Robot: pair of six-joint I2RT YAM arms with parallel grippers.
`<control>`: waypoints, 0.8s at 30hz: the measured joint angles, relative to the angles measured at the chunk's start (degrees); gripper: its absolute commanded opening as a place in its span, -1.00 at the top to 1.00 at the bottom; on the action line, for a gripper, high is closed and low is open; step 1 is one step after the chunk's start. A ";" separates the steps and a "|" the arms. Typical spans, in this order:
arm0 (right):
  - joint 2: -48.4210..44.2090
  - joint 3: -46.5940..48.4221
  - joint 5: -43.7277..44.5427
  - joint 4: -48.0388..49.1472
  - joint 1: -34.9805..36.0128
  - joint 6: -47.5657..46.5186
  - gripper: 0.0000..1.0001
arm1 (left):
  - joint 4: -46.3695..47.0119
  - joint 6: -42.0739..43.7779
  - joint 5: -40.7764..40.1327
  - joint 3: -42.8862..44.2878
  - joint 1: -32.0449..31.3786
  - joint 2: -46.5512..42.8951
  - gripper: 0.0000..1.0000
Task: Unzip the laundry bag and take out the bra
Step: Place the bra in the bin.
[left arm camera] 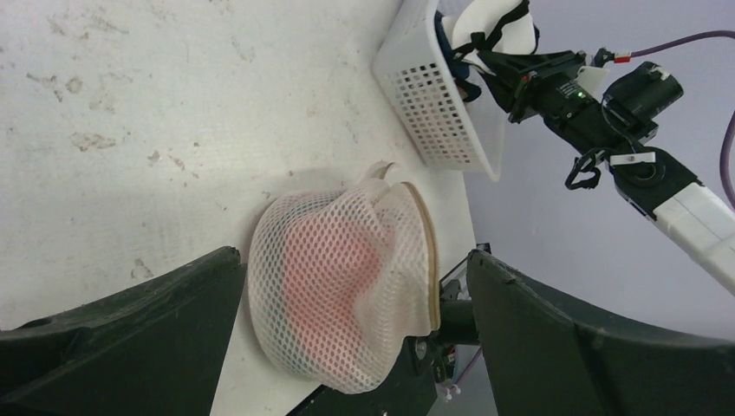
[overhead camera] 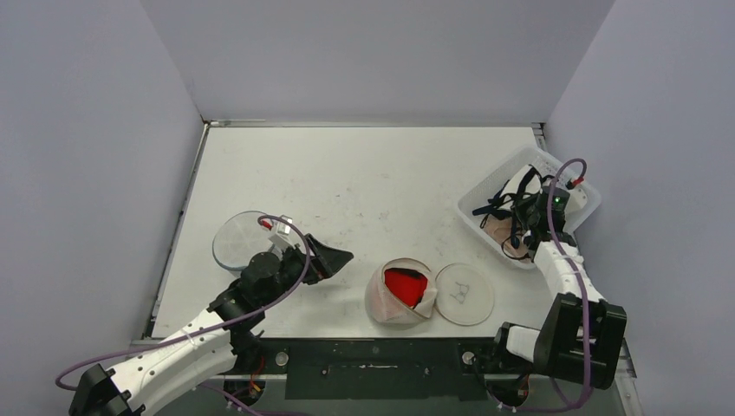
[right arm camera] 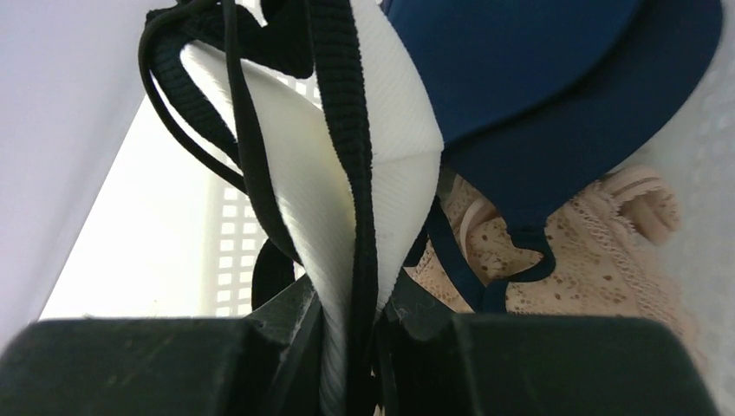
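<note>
The mesh laundry bag (overhead camera: 400, 296) lies at the near edge of the white table (overhead camera: 364, 173), around the middle, slumped open with red fabric (overhead camera: 407, 284) showing in its mouth (whether that is a bra I cannot tell). A round pale disc (overhead camera: 465, 295) lies flat just right of it. The left gripper (overhead camera: 342, 257) hangs just left of the bag, fingers spread wide and holding nothing; from its wrist view the bag sits framed between them. Behind that arm lies a second round disc (overhead camera: 241, 238), partly hidden. Over at the right edge, the right gripper (right arm camera: 354, 338) is clamped on a white bra with black trim (right arm camera: 390, 130), held above the white perforated basket (left arm camera: 433, 104). A navy bra (right arm camera: 520, 69) and a beige lace bra (right arm camera: 598, 251) lie in the basket.
</note>
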 measured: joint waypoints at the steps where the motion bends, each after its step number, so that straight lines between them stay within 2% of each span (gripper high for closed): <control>1: 0.83 -0.63 -1.31 1.14 -0.26 0.24 0.89 | 0.15 -0.17 0.22 -0.44 0.00 0.59 -1.00; 12: 8.57 -1.09 -5.29 6.47 -2.64 -0.79 0.89 | 3.32 -2.54 2.54 -4.85 0.00 2.34 -1.00; 19: 16.15 6.10 -5.57 8.70 -4.44 -1.88 0.87 | 4.50 -2.78 2.54 -5.57 0.00 2.69 -1.00; 20: 17.18 6.71 -5.77 9.22 -4.61 -1.99 0.77 | 4.68 -2.78 2.54 -5.60 0.00 2.86 -1.00; 24: 20.24 7.15 -6.08 10.14 -5.64 -2.78 0.07 | 5.70 -2.78 2.54 -5.62 0.00 4.17 -1.00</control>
